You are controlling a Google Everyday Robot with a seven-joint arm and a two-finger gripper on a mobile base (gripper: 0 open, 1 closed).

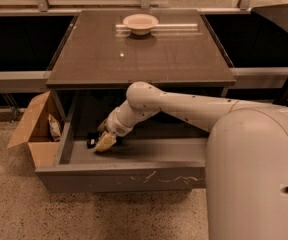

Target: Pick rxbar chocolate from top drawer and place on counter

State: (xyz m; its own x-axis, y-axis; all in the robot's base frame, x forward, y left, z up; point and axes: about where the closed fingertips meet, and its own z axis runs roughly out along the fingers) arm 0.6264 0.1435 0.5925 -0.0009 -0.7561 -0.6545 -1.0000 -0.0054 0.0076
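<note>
One claw [105,142], spread unclear, sits beside the rxbar chocolate [91,140] in the top drawer [134,177].

The counter [174,59] bears a bowl [140,23], the tool [105,142] inside its top drawer [134,176].

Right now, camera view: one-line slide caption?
White arm's claw low inside open grey metal drawer, beside small black snack-bar wrapper.

It seems a test room or lab rather than a home: a speckled beige floor [14,204], a dark square tabletop [144,59] bearing one pale bowl [140,23], and an open cardboard box [31,129] on the floor. The gripper [105,142] is down inside the open grey metal drawer [119,178].
</note>
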